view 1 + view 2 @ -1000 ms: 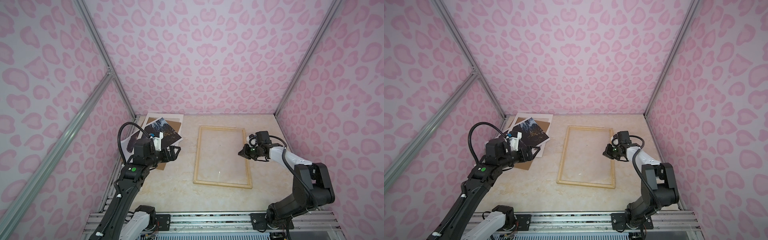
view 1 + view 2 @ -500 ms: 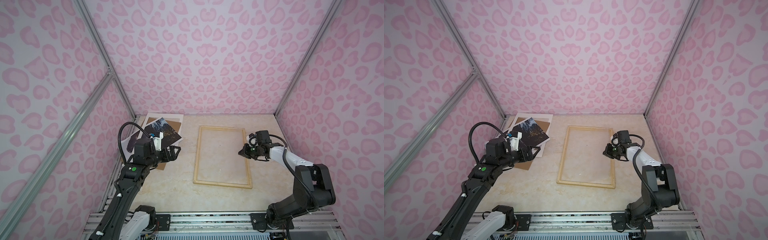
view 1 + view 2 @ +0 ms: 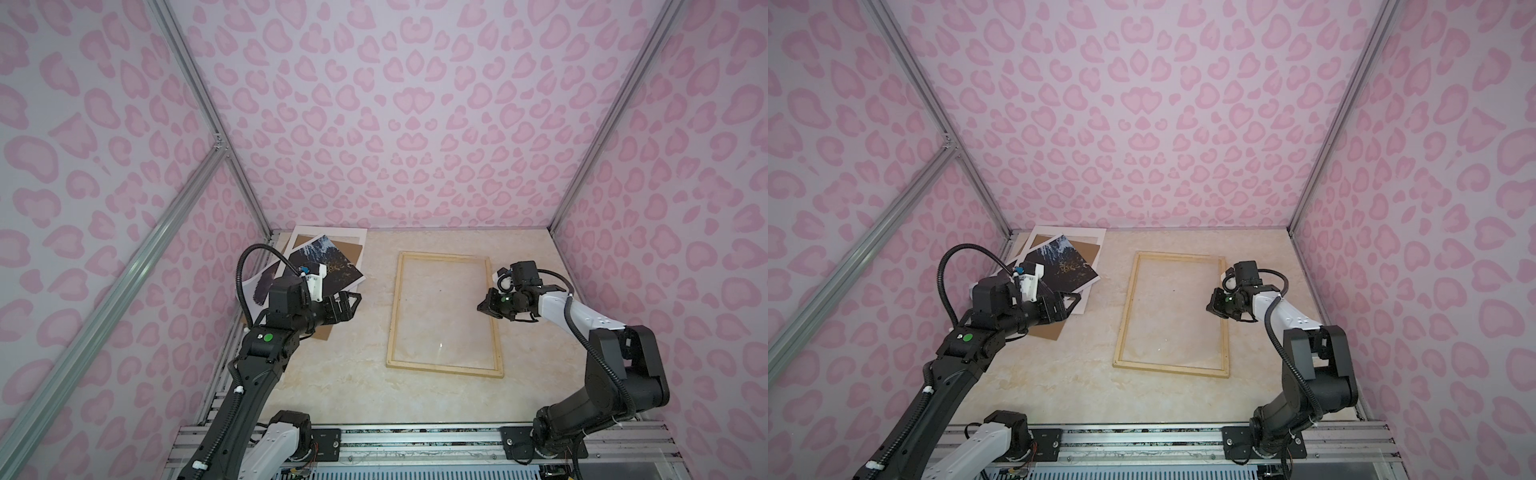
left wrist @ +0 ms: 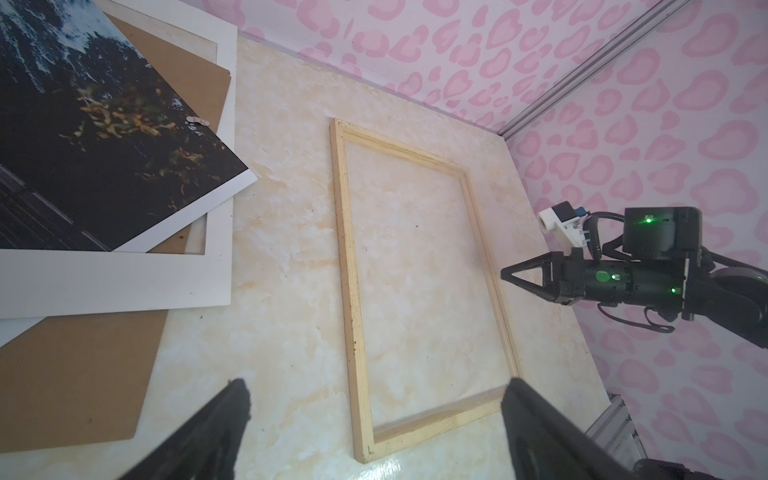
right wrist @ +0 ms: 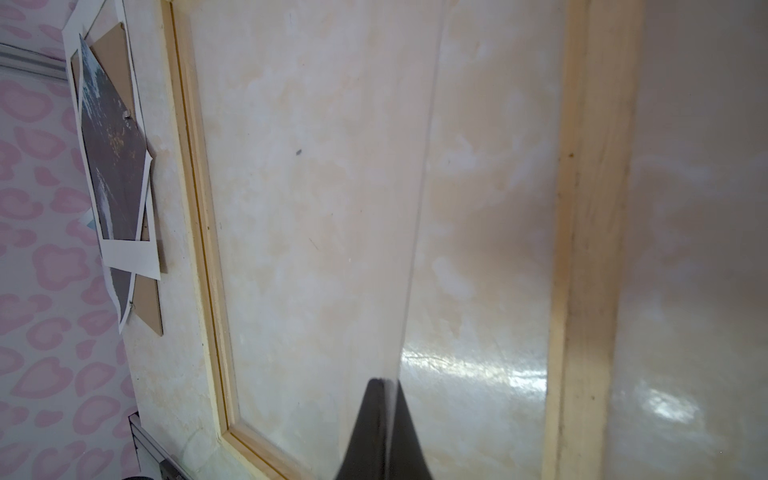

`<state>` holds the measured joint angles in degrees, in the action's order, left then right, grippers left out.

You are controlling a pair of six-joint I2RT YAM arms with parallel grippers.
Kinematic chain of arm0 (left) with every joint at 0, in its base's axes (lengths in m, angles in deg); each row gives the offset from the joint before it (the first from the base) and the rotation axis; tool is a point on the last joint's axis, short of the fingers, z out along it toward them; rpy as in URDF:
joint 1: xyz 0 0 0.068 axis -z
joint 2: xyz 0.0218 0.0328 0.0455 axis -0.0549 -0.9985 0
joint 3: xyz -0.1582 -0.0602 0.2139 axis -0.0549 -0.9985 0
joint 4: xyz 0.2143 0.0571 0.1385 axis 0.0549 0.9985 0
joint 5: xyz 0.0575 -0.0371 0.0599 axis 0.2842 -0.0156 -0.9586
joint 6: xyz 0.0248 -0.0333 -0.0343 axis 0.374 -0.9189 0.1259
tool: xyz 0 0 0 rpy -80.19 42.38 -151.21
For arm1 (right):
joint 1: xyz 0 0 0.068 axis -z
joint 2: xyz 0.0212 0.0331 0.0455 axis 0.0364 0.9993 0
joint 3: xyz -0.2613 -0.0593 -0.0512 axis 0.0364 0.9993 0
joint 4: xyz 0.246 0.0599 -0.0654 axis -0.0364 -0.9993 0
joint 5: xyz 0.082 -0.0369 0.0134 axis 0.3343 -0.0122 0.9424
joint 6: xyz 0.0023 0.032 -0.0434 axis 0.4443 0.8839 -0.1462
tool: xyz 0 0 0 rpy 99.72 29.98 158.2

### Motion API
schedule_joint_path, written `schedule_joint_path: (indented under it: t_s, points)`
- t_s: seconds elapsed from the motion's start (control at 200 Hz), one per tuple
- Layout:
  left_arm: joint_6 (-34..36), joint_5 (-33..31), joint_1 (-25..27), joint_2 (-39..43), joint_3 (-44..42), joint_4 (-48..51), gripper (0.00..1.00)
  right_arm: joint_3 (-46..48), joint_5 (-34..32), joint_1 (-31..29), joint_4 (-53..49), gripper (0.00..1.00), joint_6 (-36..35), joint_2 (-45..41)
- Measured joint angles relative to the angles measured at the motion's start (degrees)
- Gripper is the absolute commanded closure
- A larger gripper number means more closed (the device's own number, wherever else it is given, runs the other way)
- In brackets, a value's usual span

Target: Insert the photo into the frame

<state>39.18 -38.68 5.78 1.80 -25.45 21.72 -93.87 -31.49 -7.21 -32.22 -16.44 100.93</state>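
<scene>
Pale wood frame (image 3: 395, 311) lies mid-tabletop (image 3: 332, 374), no print inside; the photo (image 3: 332, 266) rests at the far-left corner — everything's left to do; my left gripper (image 3: 353, 305) gapes empty, right gripper (image 3: 482, 307) apparently pinches the clear pane (image 3: 442, 311).

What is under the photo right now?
The photo lies askew on the white mat board; brown backing board shows beside it and again past the mat's near edge. What sits beneath the photo's middle is covered.

Pale bare wood frame (image 3: 394, 316) with a clear shiny pane (image 3: 444, 316); smooth paper photo (image 4: 104, 145), a bit glossy; flat white card mat (image 4: 124, 282); matt brown board (image 4: 75, 374); shiny smooth table (image 3: 353, 374) like pale marble
</scene>
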Motion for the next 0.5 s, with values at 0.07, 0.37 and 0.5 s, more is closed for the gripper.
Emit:
schedule_joint_path:
  t_s: [0.07,0.37,0.5]
  points:
    - [0.0,0.02,-0.09,-0.15,0.0,0.0,0.03,-0.13,0.07,-0.02,0.04,1.0,0.0,0.0]
    - [-0.07,0.17,-0.26,-0.35,0.0,0.0,0.03,-0.11,0.22,-0.28,0.72,0.84,0.02,0.46]
    - [-0.46,0.2,-0.31,-0.35,0.0,0.0,0.03,-0.07,-0.07,-0.28,0.74,0.68,-0.24,1.11]
